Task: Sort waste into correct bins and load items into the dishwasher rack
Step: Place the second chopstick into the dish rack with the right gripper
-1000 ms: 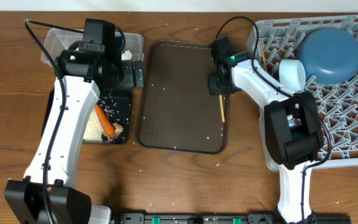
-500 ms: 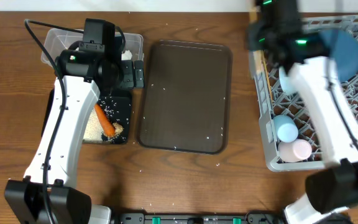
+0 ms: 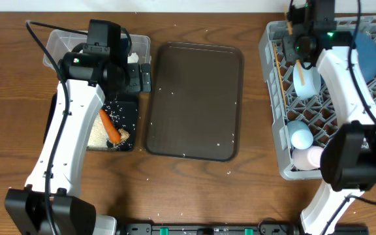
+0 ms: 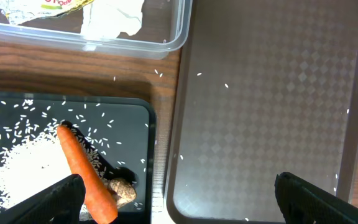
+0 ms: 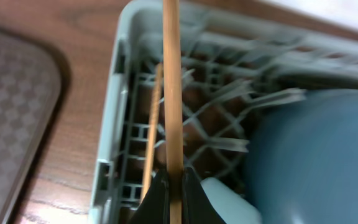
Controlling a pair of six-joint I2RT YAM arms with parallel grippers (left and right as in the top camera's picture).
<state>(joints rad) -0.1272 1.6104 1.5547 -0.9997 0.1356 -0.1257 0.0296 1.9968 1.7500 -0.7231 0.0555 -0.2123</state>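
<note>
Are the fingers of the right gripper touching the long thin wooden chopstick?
Touching. In the right wrist view the fingers of the right gripper press both sides of the thin wooden chopstick, no gap.

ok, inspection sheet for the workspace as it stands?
Surface: wooden table, stray rice grains on it.
Job's things: carrot, rice and brown lump in black tray; wrapper and paper in clear tub; dark-blue bowl, light-blue bowl, light-blue cup, pink cup and one chopstick in rack.
Clutter: serving tray, a few grains on it.
Grippers: left gripper open, empty; right gripper shut on second chopstick over the rack's edge.
Cables: left cable and right cable, black, looping off the arms.
Surroundings: nothing seen.
</note>
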